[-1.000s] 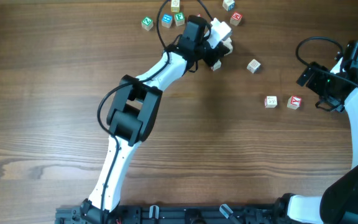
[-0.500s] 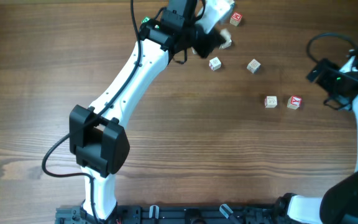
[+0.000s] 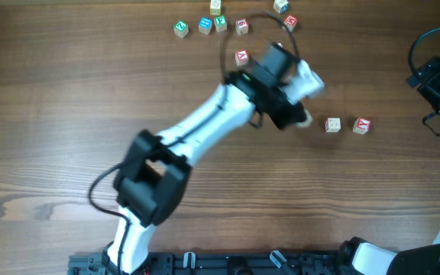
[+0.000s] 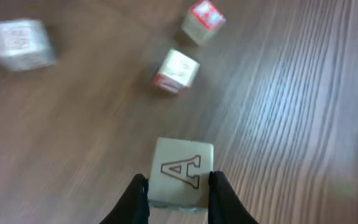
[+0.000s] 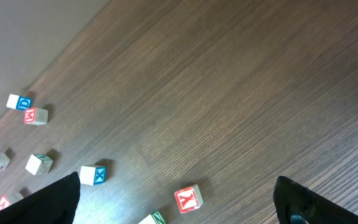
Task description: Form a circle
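The circle's pale wooden letter cubes lie scattered. A loose row runs along the top edge, and one red-lettered cube lies below it. A pair rests at the right. My left gripper is shut on a cube with an outlined A, just left of that pair. Two of the pair's cubes show ahead of it. My right gripper stands wide open and empty at the right edge.
The left arm crosses the table's middle diagonally and hides the wood under it. The right wrist view shows more cubes at its lower left, among them a blue X cube and a blue D cube.
The left arm swung from the top cluster down and to the right, carrying a cube toward the pair at the right. The right arm drew back toward the right edge.
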You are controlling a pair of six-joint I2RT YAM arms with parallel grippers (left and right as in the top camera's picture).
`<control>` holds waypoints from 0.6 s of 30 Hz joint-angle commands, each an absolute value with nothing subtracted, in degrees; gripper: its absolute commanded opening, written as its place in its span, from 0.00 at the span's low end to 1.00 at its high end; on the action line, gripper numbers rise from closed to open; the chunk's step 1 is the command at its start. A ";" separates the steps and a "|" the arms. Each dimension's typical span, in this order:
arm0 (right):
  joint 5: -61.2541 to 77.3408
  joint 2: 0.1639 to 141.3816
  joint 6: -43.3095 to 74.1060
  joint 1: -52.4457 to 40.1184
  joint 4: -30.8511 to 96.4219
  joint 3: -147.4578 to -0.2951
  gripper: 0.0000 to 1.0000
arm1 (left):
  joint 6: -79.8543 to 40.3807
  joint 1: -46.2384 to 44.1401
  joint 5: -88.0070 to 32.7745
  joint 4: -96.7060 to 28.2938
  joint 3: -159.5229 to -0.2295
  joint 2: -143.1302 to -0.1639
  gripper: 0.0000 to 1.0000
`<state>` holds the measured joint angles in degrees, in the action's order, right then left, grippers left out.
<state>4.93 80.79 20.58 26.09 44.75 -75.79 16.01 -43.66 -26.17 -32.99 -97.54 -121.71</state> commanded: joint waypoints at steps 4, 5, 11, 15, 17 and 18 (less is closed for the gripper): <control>5.61 81.21 21.04 26.09 44.49 -76.42 1.00 | 16.08 -48.90 -20.49 -26.39 -94.72 -127.37 0.04; 5.61 81.21 21.02 26.09 44.49 -76.42 1.00 | 16.05 -49.34 -20.51 -25.91 -94.72 -127.92 0.04; 5.63 81.21 21.08 26.09 44.62 -76.42 1.00 | 16.08 -51.13 -19.44 -21.17 -94.72 -130.52 0.04; 5.63 81.21 21.08 26.06 44.64 -76.40 1.00 | 15.42 -52.23 -20.45 -17.08 -94.72 -130.52 0.05; 5.63 81.21 21.08 26.06 44.73 -76.40 1.00 | 15.42 -52.53 -20.25 -17.10 -94.72 -130.52 0.05; 5.63 81.21 21.06 26.06 44.75 -76.40 1.00 | 15.42 -52.58 -20.27 -17.04 -94.72 -130.52 0.06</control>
